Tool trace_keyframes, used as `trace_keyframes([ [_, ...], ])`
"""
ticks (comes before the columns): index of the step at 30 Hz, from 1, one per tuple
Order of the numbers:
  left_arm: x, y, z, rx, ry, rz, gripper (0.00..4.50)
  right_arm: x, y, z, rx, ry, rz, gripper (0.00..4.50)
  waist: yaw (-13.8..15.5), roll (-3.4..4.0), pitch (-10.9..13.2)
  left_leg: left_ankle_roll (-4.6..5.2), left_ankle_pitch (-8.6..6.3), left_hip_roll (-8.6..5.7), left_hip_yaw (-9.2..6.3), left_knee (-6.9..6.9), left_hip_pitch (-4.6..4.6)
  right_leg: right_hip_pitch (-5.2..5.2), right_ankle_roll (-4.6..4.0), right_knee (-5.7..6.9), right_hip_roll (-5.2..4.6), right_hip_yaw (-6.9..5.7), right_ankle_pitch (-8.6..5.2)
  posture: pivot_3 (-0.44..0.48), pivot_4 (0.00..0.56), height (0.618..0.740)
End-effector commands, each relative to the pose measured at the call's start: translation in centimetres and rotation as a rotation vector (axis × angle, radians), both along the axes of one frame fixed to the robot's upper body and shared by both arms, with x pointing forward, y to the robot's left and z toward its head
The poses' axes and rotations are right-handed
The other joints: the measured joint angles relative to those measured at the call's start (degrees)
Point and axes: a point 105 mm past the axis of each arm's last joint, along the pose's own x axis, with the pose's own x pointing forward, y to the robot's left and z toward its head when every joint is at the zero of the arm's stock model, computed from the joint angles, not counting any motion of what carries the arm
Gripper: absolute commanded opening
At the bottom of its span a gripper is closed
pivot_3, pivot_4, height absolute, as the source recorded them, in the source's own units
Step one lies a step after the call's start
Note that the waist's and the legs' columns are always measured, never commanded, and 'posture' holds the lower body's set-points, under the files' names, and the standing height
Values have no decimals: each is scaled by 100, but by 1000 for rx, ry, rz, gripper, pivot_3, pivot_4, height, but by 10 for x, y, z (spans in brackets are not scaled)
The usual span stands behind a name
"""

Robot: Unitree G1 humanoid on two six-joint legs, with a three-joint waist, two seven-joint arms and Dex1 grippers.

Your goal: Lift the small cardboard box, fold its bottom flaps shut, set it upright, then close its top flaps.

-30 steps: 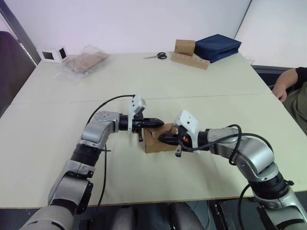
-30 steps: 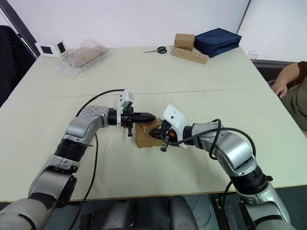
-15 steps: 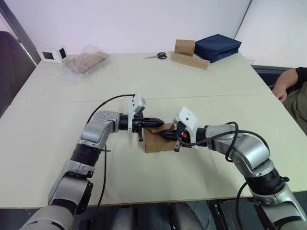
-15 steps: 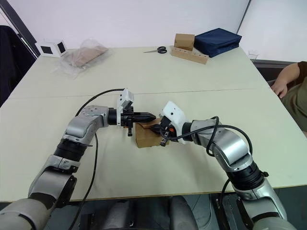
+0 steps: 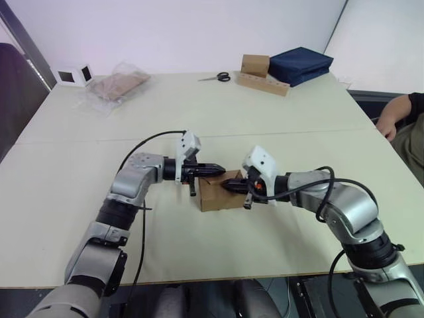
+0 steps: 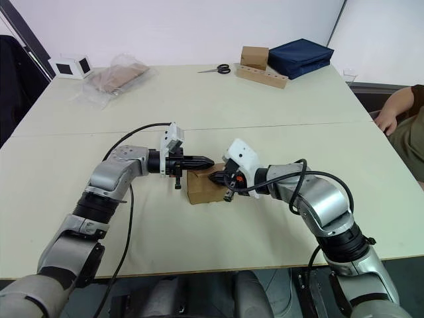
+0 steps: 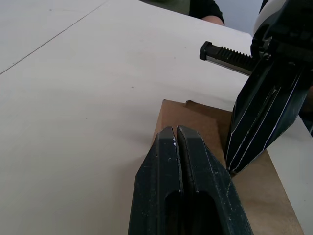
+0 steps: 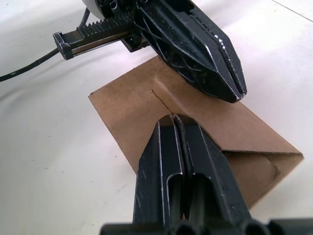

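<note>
The small cardboard box (image 5: 217, 195) stands on the table between my two arms, its upper flaps lying folded down. My left gripper (image 5: 217, 168) is shut and reaches in from the left, its tip just above the box's upper left edge (image 7: 194, 121). From the right, my right gripper (image 5: 226, 186) is also shut and rests its tip on the folded flaps (image 8: 128, 104). The two tips nearly meet over the box. In the right wrist view the left gripper (image 8: 238, 93) hovers over the far flap. Neither gripper holds anything.
At the table's far side lie a clear bag of brown cardboard (image 5: 119, 85), a small white cube (image 5: 75, 75), scissors (image 5: 216, 77), a brown box with a holed strip (image 5: 262, 74) and a dark blue bag (image 5: 300, 64). A person's arm (image 5: 401, 114) rests at the right edge.
My right gripper has shifted only slightly at the box's top. The left gripper has barely moved.
</note>
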Motion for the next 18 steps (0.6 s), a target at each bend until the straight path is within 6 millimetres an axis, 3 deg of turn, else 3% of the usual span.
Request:
trace_keyframes([
  [1, -1, 0, 4, -1, -37, -4, 62, 3, 0, 31, 73, -86, -1, 0, -1, 0, 0, 0, 0, 0, 0, 0, 0, 0, 0, 0, 0, 0, 0, 0, 150, 740],
  [6, -1, -1, 5, -5, -41, -3, 62, 9, -1, 27, 76, -75, -24, 0, -2, 0, 0, 0, 0, 0, 0, -1, 0, -1, 0, 0, 0, 0, 0, 0, 150, 740],
  [14, -9, 1, 3, -9, -32, 12, 62, 5, -3, -16, -5, 1, -31, 0, -4, 0, 0, 0, 0, 0, 1, -1, 0, -1, 0, 0, 0, 1, 0, 0, 150, 740],
  [18, -19, 14, -25, 63, 7, 46, 62, 7, -5, -28, -13, 29, -52, 0, -16, 2, -3, 0, 0, 1, 1, -1, 5, 3, 0, 1, 1, 1, 0, 0, 150, 740],
])
